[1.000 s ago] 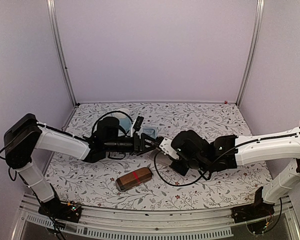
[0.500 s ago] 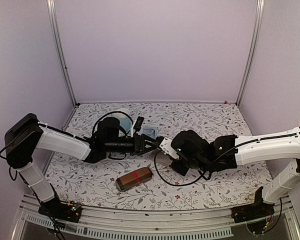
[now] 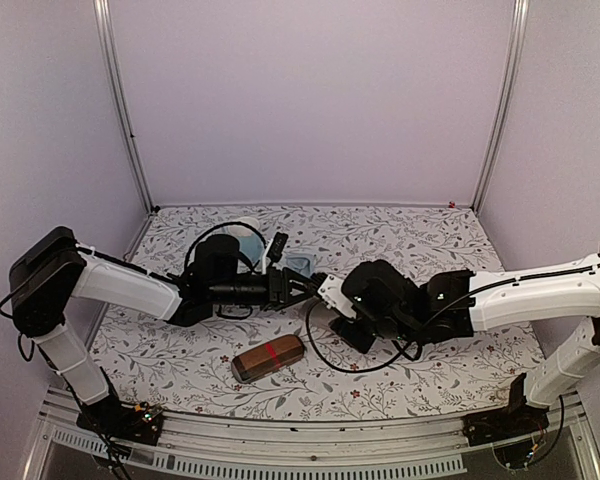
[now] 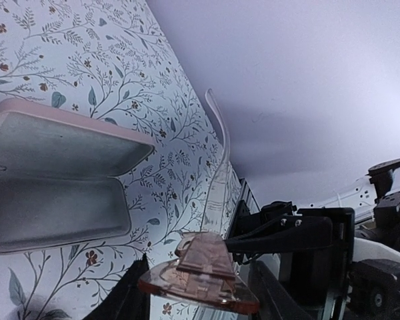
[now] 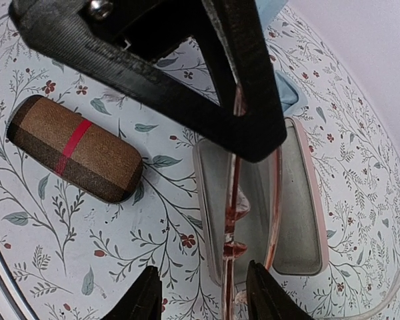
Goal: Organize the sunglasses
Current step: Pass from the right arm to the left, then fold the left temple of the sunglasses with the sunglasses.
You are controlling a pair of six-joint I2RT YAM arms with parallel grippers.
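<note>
With left gripper (image 3: 300,288), pinches pale sunglasses (image 4: 201,283) above open pink case (image 4: 53,200), likely for stowing; with right gripper (image 5: 199,297) spread, straddles the frame.

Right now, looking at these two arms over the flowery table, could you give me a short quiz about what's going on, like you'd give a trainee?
1. True or false: the pink oblong case lies open on the flower-patterned table.
2. The pale translucent pinkish-tan glasses are: A flat on the table; B folded inside the pink case; C held up off the table.
3. Which gripper grips them?

Key
1. True.
2. C.
3. The left gripper. The right gripper has its jaws apart on either side of the frame.
</note>
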